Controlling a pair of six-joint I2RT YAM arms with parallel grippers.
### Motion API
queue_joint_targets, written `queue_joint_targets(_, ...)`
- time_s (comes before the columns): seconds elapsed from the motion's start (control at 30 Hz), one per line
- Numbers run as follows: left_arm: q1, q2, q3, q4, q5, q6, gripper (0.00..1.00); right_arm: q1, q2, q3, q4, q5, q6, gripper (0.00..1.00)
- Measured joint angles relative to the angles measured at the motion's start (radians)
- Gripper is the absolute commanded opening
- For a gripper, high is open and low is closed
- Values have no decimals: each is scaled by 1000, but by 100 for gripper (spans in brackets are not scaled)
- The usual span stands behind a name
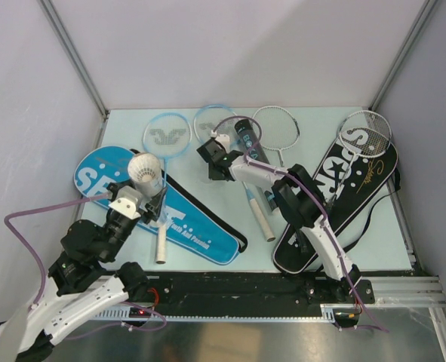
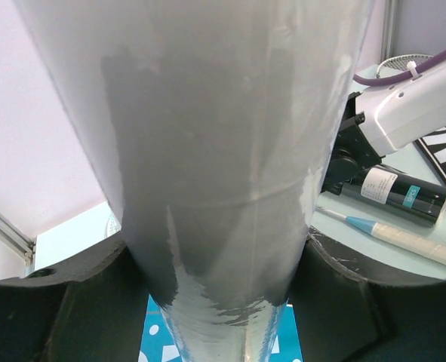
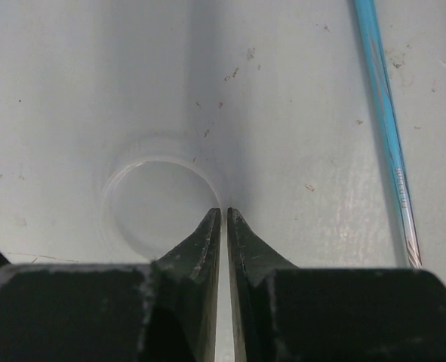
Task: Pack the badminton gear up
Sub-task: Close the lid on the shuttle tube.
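My left gripper [image 1: 141,202] is shut on a white tube [image 1: 146,173], held tilted over the blue racket cover [image 1: 192,222] with its open end up. In the left wrist view the tube [image 2: 223,151] fills the space between both fingers [image 2: 343,302]. My right gripper [image 3: 223,213] reaches down at the table's back middle [image 1: 213,148]. Its jaws stand almost together, pinching the right rim of a round clear lid [image 3: 155,207] that lies flat on the table. A black tube [image 1: 249,143] lies just right of it. A shuttlecock shows at the white tube's open end.
Two light-blue-framed rackets [image 1: 166,134] and two silver ones [image 1: 277,124] lie along the back. A black "SPORT" cover [image 1: 343,188] lies at the right. White racket grips [image 1: 260,215] point toward the near edge. A blue racket shaft [image 3: 385,136] runs right of the lid.
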Motion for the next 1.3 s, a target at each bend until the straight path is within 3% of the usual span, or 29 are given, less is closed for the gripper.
queue_joint_targets(0.1, 0, 1, 0, 0, 6, -1, 57, 2, 2, 6, -10, 20, -18, 1)
queue_joint_targets(0.27, 0, 6, -1, 0, 7, 0, 58, 4, -1, 0, -6, 28, -44, 0)
queue_joint_targets(0.43, 0, 20, -18, 1, 14, 0, 58, -16, -92, -136, 35, -43, -63, 0)
queue_joint_targets(0.83, 0, 152, -21, -7, 43, 55, 57, -198, -539, -380, 92, -303, -85, 0)
queue_joint_targets(1.3, 0, 321, -8, -25, 66, 224, 56, -273, -1041, -402, 90, -713, -105, 0)
